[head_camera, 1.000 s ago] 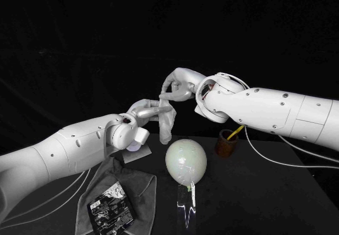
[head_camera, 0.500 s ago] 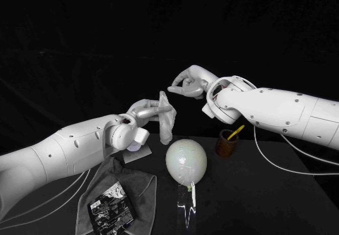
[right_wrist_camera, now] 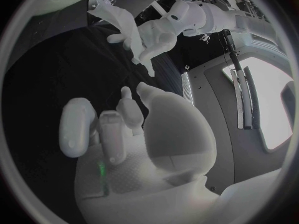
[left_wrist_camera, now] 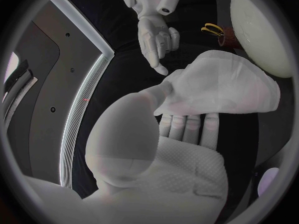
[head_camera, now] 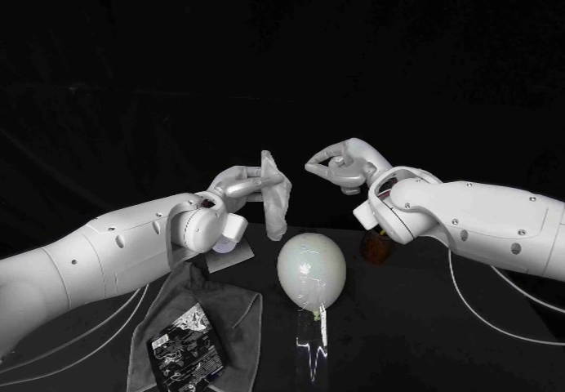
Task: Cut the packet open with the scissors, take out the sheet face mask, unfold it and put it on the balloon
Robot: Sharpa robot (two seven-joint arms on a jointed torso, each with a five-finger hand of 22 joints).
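Note:
My left hand (head_camera: 245, 184) is raised above the table and grips the pale, folded sheet mask (head_camera: 278, 201), which hangs down from its fingers with one corner sticking up. From the left wrist the mask (left_wrist_camera: 219, 88) lies bunched across my fingertips. My right hand (head_camera: 343, 164) hovers a short way to the right of the mask, fingers curled in, holding nothing. The whitish balloon (head_camera: 309, 267) stands on the table below the mask. The black cut packet (head_camera: 181, 343) lies at the front left. The yellow-handled scissors (left_wrist_camera: 214, 30) stand in a brown cup (head_camera: 377, 247).
A grey cloth (head_camera: 218, 304) lies under the packet at the front left. A clear stand (head_camera: 312, 336) runs forward from the balloon's base. The brown cup sits close behind my right forearm. A white cable (head_camera: 495, 309) trails over the table at the right.
My right hand has let go of the mask's top and drawn away to the right and slightly down. The left hand still holds the mask, its upper corner now free.

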